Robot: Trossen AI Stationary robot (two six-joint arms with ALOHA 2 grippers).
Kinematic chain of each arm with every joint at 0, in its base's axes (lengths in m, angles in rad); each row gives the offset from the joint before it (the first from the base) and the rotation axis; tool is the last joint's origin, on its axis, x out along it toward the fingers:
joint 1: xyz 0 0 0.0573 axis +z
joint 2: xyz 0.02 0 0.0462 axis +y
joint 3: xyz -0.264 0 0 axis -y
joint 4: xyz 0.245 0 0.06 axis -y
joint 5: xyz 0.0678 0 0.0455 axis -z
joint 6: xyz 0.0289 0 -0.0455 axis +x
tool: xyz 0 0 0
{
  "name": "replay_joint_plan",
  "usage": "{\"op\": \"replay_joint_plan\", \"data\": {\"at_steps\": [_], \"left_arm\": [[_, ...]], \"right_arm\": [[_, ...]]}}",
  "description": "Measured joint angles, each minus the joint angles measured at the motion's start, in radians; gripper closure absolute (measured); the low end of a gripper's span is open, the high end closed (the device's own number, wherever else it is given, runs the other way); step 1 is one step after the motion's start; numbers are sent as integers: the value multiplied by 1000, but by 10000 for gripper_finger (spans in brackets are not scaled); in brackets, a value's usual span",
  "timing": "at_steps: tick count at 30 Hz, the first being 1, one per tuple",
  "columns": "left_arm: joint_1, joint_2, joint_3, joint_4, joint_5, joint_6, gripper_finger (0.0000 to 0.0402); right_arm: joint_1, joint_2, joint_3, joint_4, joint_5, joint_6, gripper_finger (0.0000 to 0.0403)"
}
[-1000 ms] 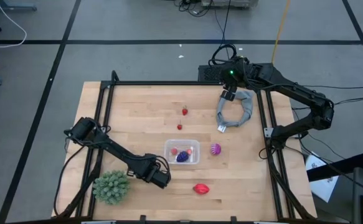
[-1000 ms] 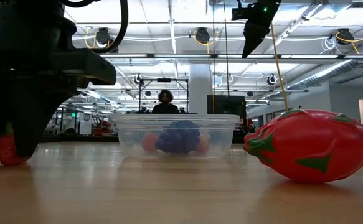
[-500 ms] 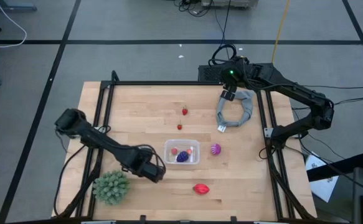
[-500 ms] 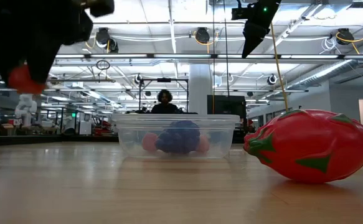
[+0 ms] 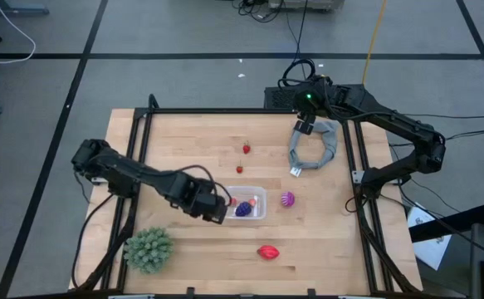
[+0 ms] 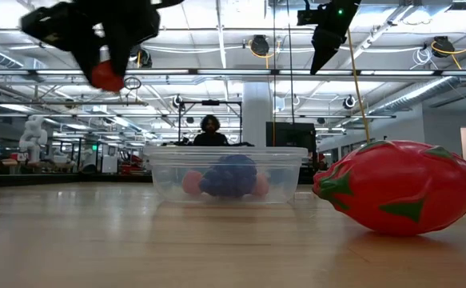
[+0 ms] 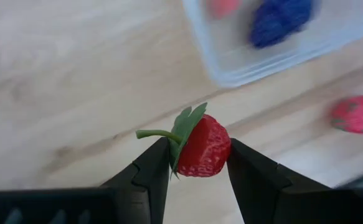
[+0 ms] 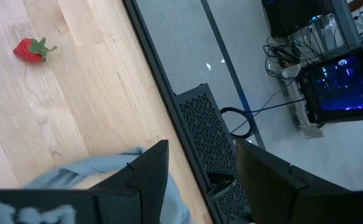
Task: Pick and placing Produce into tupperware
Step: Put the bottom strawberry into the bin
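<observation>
My left gripper (image 5: 214, 209) hovers just left of the clear tupperware (image 5: 243, 202), shut on a small red strawberry (image 7: 203, 147); the low view shows that berry (image 6: 106, 76) high above the table. The tub (image 6: 226, 172) holds a dark purple fruit (image 5: 242, 210) and two small red pieces. On the wood lie a magenta fruit (image 5: 287, 198), a red oval fruit (image 5: 267, 251) and two red berries (image 5: 246, 149) (image 5: 240, 169). My right gripper (image 5: 305, 126) waits open at the far right, over the grey cloth ring (image 5: 315, 145). My left gripper pinches the strawberry between its two fingers (image 7: 151, 171), one on each side of the berry's body (image 7: 213, 149), with the green leafy cap (image 7: 182, 127) against one finger. The fingers point down from above. The berry is lifted clear of the table.
A big green spiky ball (image 5: 149, 249) sits at the near left corner. A black frame rail (image 5: 142, 137) runs along the table's left, far and right edges. In the low view the red oval fruit (image 6: 400, 186) stands large at the near right. A person shows far behind the table.
My left gripper has risen from the table with the strawberry between its fingers. It then carried the berry toward the table's right and far side, up to the tub's left end. The berry, on the wood a second ago, now hangs well above it.
</observation>
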Motion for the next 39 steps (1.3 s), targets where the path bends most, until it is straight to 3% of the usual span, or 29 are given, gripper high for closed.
{"op": "replay_joint_plan", "data": {"at_steps": [12,25,39], "left_arm": [[152,23,95,7,-9,277,256],[247,232,284,-1,54,571,256],[229,354,304,-57,35,647,256]], "right_arm": [[0,0,0,0,0,4,226],[0,0,0,-1,0,15,226],[0,0,0,-1,0,15,226]]}}
